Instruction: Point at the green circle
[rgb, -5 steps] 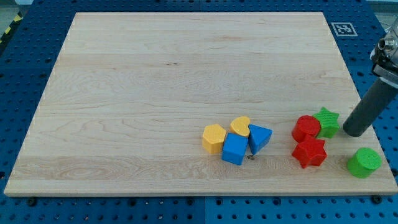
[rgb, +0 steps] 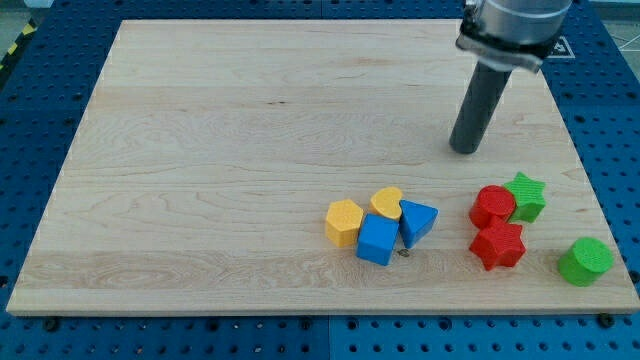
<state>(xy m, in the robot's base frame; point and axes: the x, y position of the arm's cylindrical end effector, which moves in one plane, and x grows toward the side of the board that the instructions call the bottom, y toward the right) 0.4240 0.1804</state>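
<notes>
The green circle (rgb: 585, 261) is a round green block near the board's lower right corner. My tip (rgb: 465, 150) rests on the board well above and to the left of it, apart from every block. A green star (rgb: 526, 196) lies between them, above and left of the circle, touching a red round block (rgb: 493, 207). A red star-like block (rgb: 498, 245) sits just below those, left of the circle.
A cluster lies at the lower middle: a yellow hexagon (rgb: 344, 222), a yellow heart (rgb: 387, 203), a blue cube (rgb: 378, 239) and a blue triangle (rgb: 417, 220). The wooden board (rgb: 250, 130) sits on a blue pegboard table. A marker tag (rgb: 552, 46) lies at the top right.
My tip has moved up and to the left, from beside the green star's right side to open board above the red and green blocks. No block has moved.
</notes>
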